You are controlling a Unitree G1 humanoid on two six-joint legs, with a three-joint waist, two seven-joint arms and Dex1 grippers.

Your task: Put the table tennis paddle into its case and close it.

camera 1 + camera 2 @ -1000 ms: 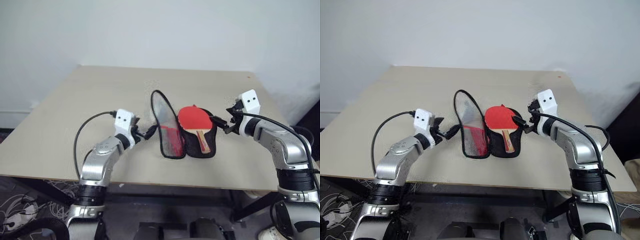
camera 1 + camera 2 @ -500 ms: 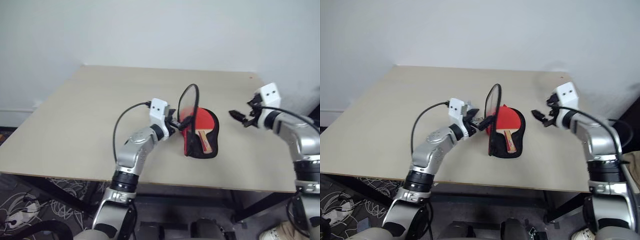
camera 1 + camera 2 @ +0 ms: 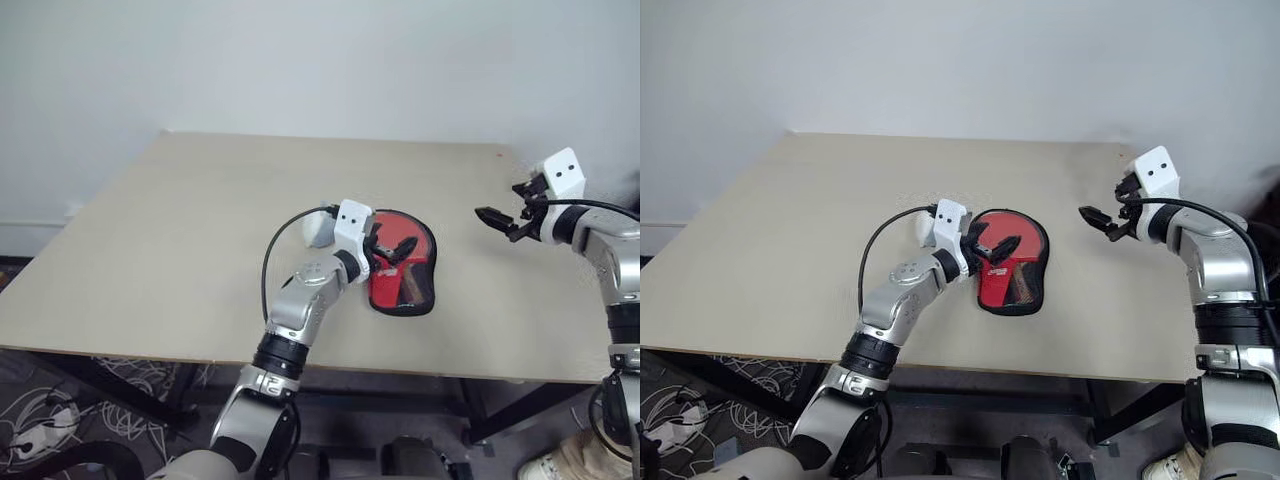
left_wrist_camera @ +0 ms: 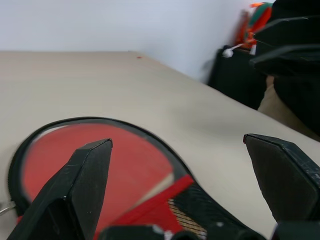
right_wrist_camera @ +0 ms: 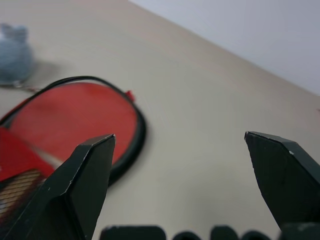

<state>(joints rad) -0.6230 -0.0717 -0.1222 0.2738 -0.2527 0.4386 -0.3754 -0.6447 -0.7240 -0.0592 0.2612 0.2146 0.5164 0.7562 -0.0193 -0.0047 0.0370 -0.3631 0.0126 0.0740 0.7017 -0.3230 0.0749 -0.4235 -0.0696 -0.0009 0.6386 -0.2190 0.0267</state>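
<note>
The case (image 3: 402, 276) is seen lying flat on the light desk (image 3: 180, 240), right of centre in the head views, with its flap folded down over the contents. A red face bordered by black edging is presented upward, with a darker meshed pocket toward the near end. The table tennis paddle is covered by the folded flap, so it cannot be picked out with certainty; in the left wrist view a pale strip (image 4: 159, 181) is glimpsed under the red surface, but whether that is its handle cannot be told. Whether the zip is drawn cannot be told either.

The left gripper (image 3: 392, 251) is held over the left part of the case, its jaws spread wide and nothing between them. In the left wrist view the two black fingers (image 4: 75, 195) are seen far apart, with the round red end of the case below them. Contact with the case cannot be confirmed.

The right gripper (image 3: 497, 218) is held above the desk at the right of the frame, well apart from the case, pointing toward it. Its jaws are likewise wide and empty, as shown in the right wrist view.

A small grey-white charm (image 5: 14, 54) is seen lying on the desk just beside the round end of the case, partly hidden behind the left wrist in the head views.
</note>
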